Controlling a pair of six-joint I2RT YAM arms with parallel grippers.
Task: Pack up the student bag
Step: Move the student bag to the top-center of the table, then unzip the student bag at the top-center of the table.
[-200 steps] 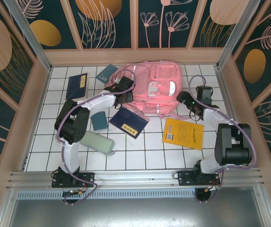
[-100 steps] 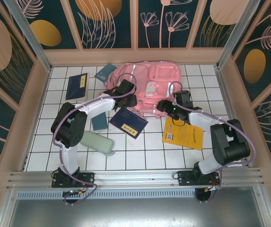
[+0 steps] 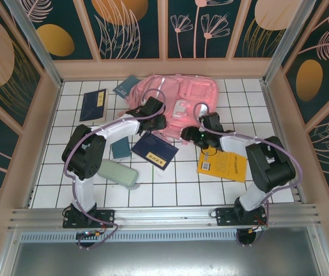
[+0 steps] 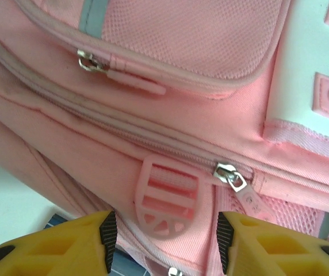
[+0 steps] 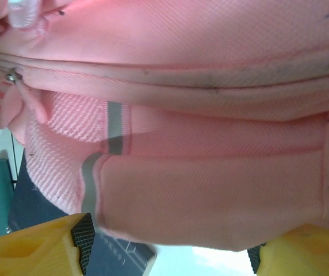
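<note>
**Two tools poised at the edge of a zipped student bag**

Our left tool (image 4: 164,238) hovers with its yellow fingers (image 4: 72,247) apart and clamped on nothing. A pink ladder-shaped tab (image 4: 165,198) sits just ahead of the gap, and a metal zip pull (image 4: 232,175) lies just beside it. Our right tool (image 5: 167,244) is spread wider, one finger on either side of the near edge of the student bag (image 3: 190,98). The bag lies flat at the far middle of the white-tiled desk (image 3: 170,184), and the zips we can see are shut.

We see two risks. If the left tool closes here, it may catch the tab rather than the zip pull, and the bag stays shut. If the right tool pinches loose fabric, it may drag the bag over the navy book (image 3: 155,150) just beside it.

We count one bag and two tools. There are five books: that navy one, a second dark one (image 3: 94,105), a teal one (image 3: 126,87), a smaller teal one (image 3: 120,148) and a yellow one (image 3: 222,163). There is also one pale green case (image 3: 118,172).
</note>
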